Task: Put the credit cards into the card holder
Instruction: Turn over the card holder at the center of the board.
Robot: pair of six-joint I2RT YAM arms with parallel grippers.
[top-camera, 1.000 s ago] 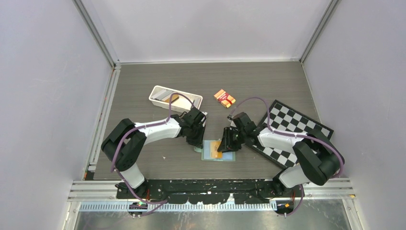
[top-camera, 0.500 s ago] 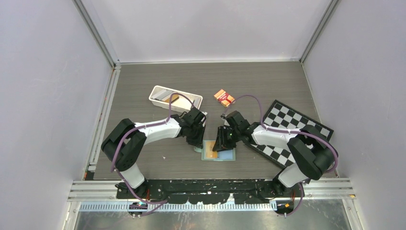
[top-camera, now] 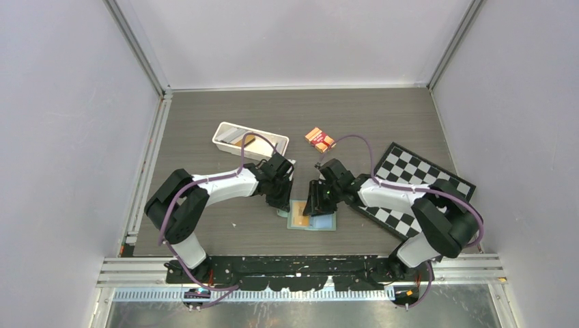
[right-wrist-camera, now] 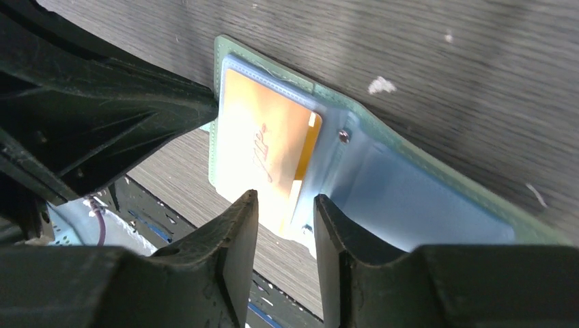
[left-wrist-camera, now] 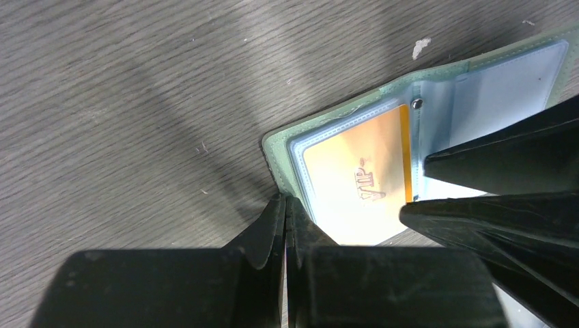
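Note:
The sage-green card holder (top-camera: 328,226) lies open on the table between my grippers, blue-grey pockets up. A gold-tan credit card (left-wrist-camera: 355,181) sits in its left pocket, with one edge still showing outside the pocket mouth (right-wrist-camera: 263,147). My left gripper (left-wrist-camera: 285,199) is shut, its tips resting on the holder's near-left edge (left-wrist-camera: 273,147). My right gripper (right-wrist-camera: 285,198) is open, its fingers astride the card's exposed edge, just above the holder (right-wrist-camera: 423,198). More credit cards (top-camera: 247,140) lie in the white tray.
The long white tray (top-camera: 225,137) stands behind the left arm. An orange-and-red packet (top-camera: 319,139) lies at the back centre. A black-and-white checkerboard (top-camera: 423,178) lies under the right arm. The table's front edge is close below the holder.
My right gripper has moved left over the holder, and the gold card has slid left, deeper into the left pocket. The left gripper has stayed put.

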